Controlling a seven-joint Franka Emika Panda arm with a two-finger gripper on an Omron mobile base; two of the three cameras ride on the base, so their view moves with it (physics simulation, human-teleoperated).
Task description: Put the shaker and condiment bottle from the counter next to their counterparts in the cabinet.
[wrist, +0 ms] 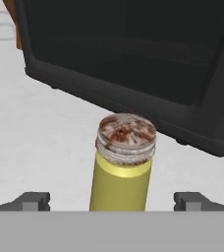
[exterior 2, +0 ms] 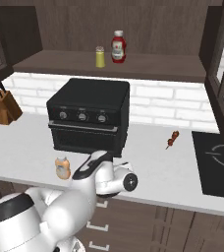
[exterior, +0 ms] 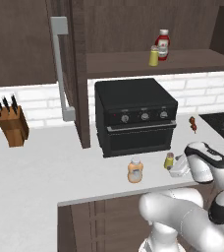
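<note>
Shaker (wrist: 123,165) stands upright just before the oven (wrist: 133,64), dead ahead between the gripper (wrist: 113,201) tips, jaws wide, unclenched.

No legible text. Red bottle (exterior: 162,44) in cabinet (exterior: 133,29): label present, print too small to read.

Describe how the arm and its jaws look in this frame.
The arm is glossy white, built of rounded, bulbous segments with dark grey to black bands at the joints. No cables or markings show. The gripper ends in two small, blocky dark grey fingertips, seen in the hand view.
</note>
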